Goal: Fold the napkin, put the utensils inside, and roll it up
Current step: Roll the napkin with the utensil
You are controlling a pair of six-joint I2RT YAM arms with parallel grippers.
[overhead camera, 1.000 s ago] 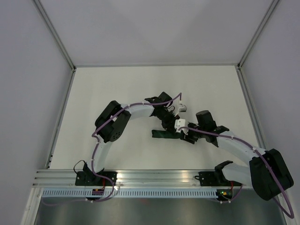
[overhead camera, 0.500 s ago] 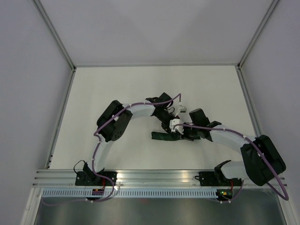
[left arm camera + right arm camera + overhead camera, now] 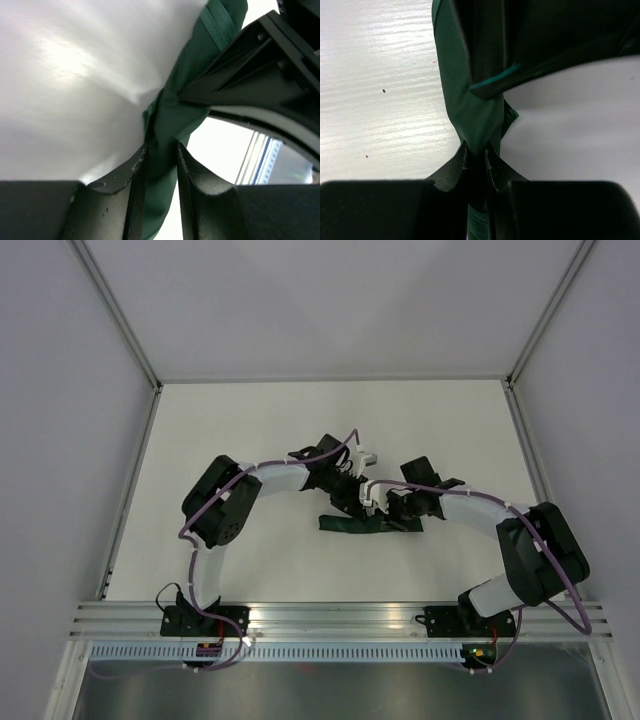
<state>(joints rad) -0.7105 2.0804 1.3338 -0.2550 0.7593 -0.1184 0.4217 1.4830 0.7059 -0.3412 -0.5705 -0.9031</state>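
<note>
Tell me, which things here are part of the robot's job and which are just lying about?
Job: napkin, a narrow green bundle; left gripper, opening at it, and right gripper, pinching it.
Just there: table; metal rail.

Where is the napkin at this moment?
In the top view the napkin lies as a narrow bundle at the middle of the table, pinched by the right gripper, with the left gripper opening at it.
</note>
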